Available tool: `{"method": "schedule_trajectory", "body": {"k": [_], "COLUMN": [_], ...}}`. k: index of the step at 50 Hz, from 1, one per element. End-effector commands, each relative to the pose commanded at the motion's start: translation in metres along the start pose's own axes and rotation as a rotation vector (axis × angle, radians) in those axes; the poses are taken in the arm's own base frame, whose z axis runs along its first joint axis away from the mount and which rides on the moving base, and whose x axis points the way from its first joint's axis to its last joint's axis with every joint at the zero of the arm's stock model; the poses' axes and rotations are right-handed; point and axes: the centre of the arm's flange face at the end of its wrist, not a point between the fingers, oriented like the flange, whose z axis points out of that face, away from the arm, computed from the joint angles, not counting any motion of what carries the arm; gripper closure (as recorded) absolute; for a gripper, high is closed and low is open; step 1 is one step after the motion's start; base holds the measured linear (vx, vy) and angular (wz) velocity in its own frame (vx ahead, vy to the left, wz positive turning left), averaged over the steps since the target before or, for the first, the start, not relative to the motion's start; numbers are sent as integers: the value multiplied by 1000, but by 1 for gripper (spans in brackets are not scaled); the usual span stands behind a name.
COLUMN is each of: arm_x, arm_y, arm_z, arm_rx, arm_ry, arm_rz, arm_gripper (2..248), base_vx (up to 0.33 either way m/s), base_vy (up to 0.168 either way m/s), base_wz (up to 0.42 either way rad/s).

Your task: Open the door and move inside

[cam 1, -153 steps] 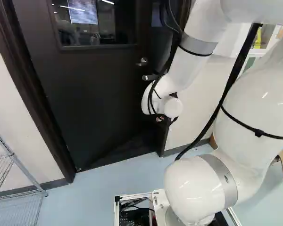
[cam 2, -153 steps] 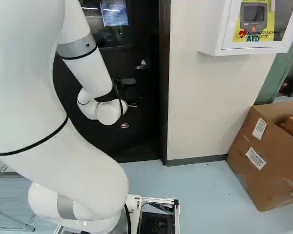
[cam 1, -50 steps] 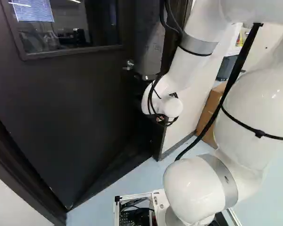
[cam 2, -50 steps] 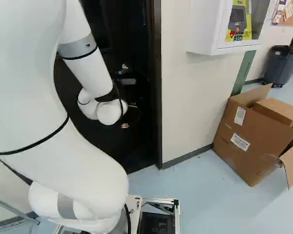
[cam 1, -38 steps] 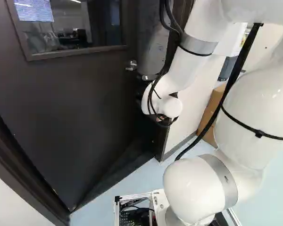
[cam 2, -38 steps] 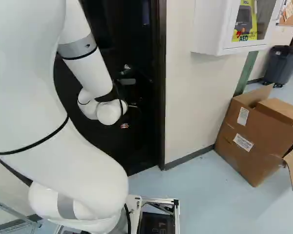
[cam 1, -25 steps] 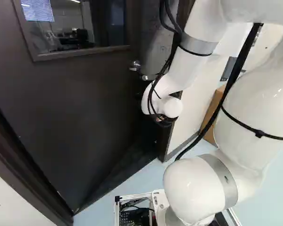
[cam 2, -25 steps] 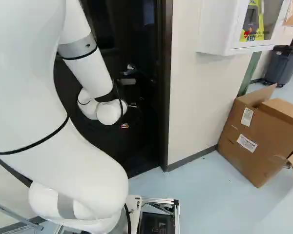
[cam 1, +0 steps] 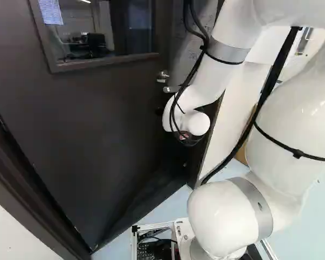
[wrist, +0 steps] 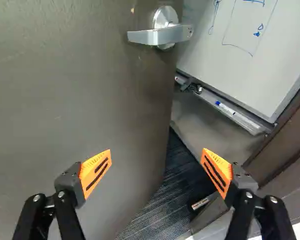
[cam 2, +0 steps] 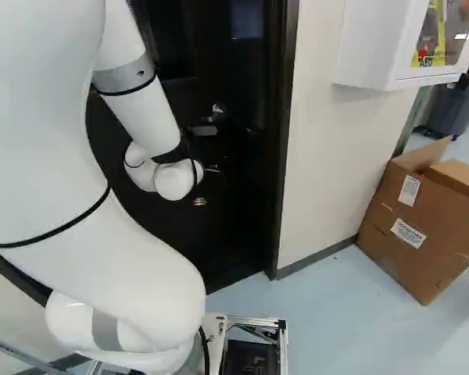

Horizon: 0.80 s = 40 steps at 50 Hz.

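Nearest me, at the foot of the left base view, is the base's open metal frame [cam 1: 134, 244] beside my white arm [cam 1: 227, 216], which reaches forward to the door. The wrist view gives me the gripper [wrist: 157, 159]: its fingers are spread wide, with nothing pinched between the orange pads [wrist: 96, 172]. I can't tell whether either finger touches the door.

The door [cam 1: 97, 119] is just ahead and partly open, filling much of the left base view, with its window [cam 1: 103, 30] high up. One finger stands in front of the door's face; the other is over on the opening's side, toward the door frame [wrist: 290, 130]. The lever handle [wrist: 162, 35] is ahead of the gripper, near the door's free edge, and clear of both fingers.

Through the gap I see dark ribbed flooring [wrist: 157, 205] and, farther in, a whiteboard [wrist: 240, 45] with blue drawing and a marker [wrist: 225, 107] on its tray.

In the right base view, a cardboard box [cam 2: 422, 226] sits on the floor by the wall, a white cabinet [cam 2: 367, 47] hangs above, and a grey bin [cam 2: 453, 109] stands farthest off.
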Motion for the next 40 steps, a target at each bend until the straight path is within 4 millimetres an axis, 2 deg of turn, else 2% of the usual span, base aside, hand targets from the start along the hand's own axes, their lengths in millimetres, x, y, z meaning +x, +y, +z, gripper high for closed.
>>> {"method": "schedule_trajectory", "body": {"k": [27,40], "arm_x": [0,0], "arm_y": [0,0], "arm_z": [0,0], "arm_rx": [0,0], "arm_ry": [0,0], "arm_rz": [0,0], "arm_gripper": [3,3], "base_vx": [49,18], "base_vy": [68,54], "base_wz": [-131,-37]}}
